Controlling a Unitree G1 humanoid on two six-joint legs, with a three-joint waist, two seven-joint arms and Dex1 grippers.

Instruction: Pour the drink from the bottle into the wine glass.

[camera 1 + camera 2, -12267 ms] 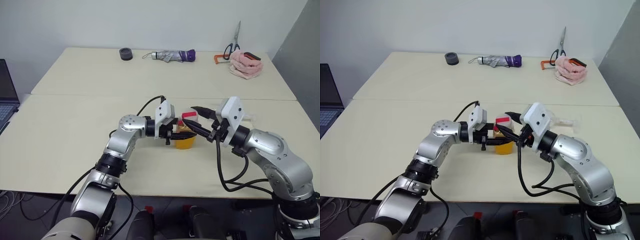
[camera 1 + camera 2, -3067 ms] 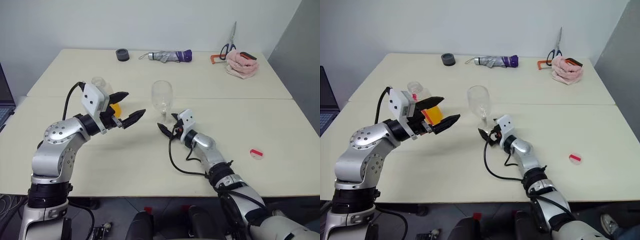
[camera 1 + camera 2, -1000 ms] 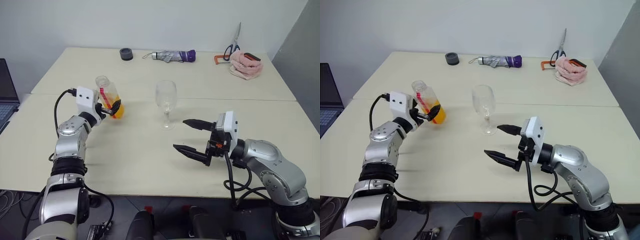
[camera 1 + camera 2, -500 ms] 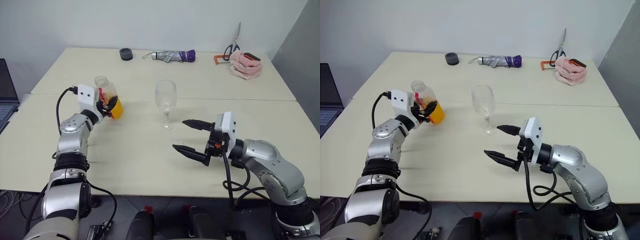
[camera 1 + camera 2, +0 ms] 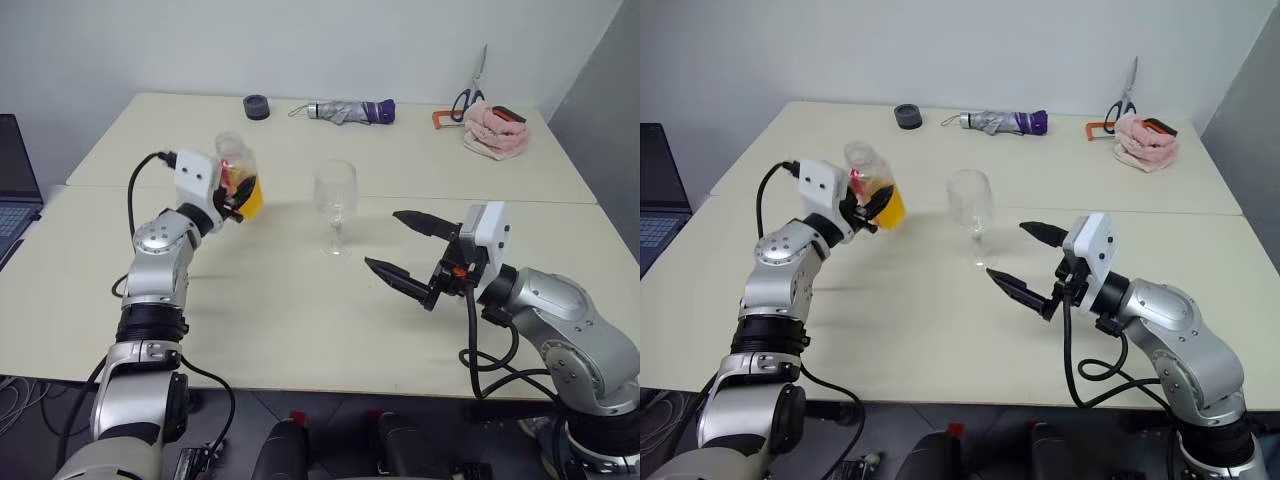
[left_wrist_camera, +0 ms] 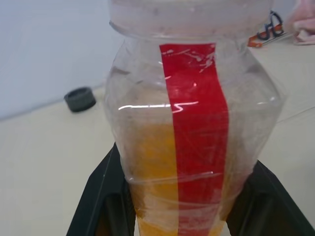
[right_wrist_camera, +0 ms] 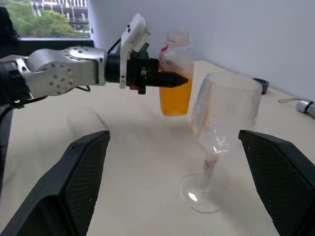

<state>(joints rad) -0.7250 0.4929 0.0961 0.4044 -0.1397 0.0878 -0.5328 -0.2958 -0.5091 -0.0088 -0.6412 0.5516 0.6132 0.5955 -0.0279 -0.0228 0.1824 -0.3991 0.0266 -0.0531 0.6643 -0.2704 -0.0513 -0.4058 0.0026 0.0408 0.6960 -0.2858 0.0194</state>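
My left gripper [image 5: 236,198] is shut on the bottle [image 5: 239,178], a clear plastic bottle with a red label strip [image 6: 194,128]. It holds the bottle nearly upright, above the table and left of the wine glass. The drink [image 5: 251,200] is orange and fills the bottle's lower half. The wine glass [image 5: 335,196] stands empty at the table's middle, also in the right wrist view [image 7: 224,115]. My right gripper [image 5: 382,240] hangs open, just right of the glass and nearer me, with nothing between its fingers [image 7: 74,182].
Along the table's far edge lie a black tape roll [image 5: 256,106], a folded umbrella [image 5: 345,110], scissors [image 5: 468,92] and a pink cloth [image 5: 493,128]. A laptop [image 5: 12,190] sits at the far left. A seam runs across the tabletop [image 5: 300,300].
My left gripper closed on the bottle, then lifted it and carried it right, toward the glass. My right gripper rose slightly and stayed open.
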